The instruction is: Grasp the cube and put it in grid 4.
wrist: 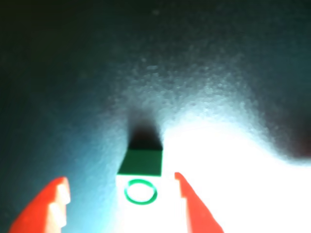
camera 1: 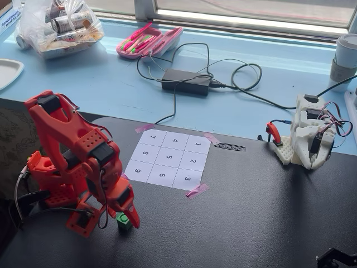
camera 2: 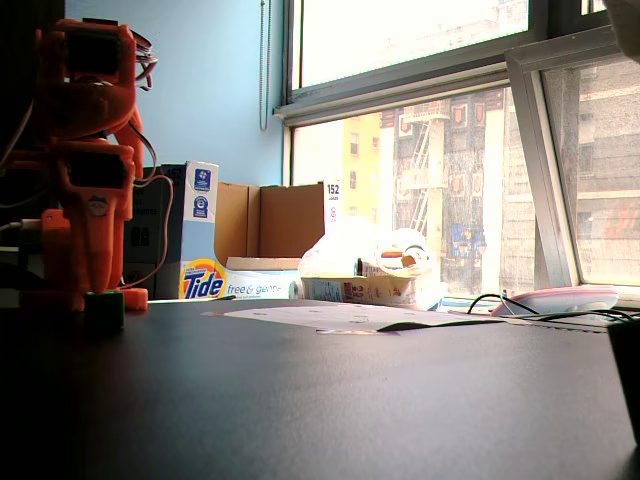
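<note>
1. The cube (wrist: 141,182) lies between the two orange fingers of the gripper (wrist: 124,206) in the wrist view. It is not centred. The finger (wrist: 194,206) on the right of that view is just beside the cube's edge, while the finger on the left stands clearly apart from it.

2. The gripper is open. Its jaws straddle the cube with a gap showing on the left, and nothing is clamped yet. Whether the right finger already touches the cube I cannot tell, because glare washes out that side.

3. In a fixed view the cube (camera 1: 123,221) rests on the dark table (camera 1: 251,223) at the foot of the orange arm (camera 1: 72,151), right under the lowered gripper (camera 1: 127,218). It is well apart from the numbered sheet (camera 1: 168,159).

4. The square marked 4 (camera 1: 175,140) is in the far row of the sheet in that view, between 7 and 1. It lies up and to the right of the cube, so I judge the carry has to pass over the near rows.

5. The cube is small, bright green and square-edged, with a round ring or hollow on its upper face. It has no long axis to line up with, and its flat sides face the fingers.

6. In the low fixed view the cube (camera 2: 103,309) looks dark, sitting flat on the table below the arm.

7. Closing now should work, I think, though the cube may slide a little to the left of the wrist view first.
</note>
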Action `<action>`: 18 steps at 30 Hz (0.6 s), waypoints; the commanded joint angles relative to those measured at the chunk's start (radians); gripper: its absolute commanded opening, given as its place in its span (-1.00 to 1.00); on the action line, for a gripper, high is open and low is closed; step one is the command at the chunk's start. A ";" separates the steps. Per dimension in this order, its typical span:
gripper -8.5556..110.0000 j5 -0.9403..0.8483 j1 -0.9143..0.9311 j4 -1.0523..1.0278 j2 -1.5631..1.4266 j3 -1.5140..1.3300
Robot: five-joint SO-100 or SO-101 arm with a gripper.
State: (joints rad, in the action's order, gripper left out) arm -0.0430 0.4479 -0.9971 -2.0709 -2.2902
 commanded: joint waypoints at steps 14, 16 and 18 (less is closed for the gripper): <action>-0.86 -0.066 -0.043 0.072 0.015 -0.048; -0.86 -0.072 -0.043 0.080 0.015 -0.052; -0.86 -0.075 -0.046 0.081 0.012 -0.052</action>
State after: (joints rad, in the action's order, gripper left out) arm -0.1074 0.4126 -0.9281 -2.0525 -2.3455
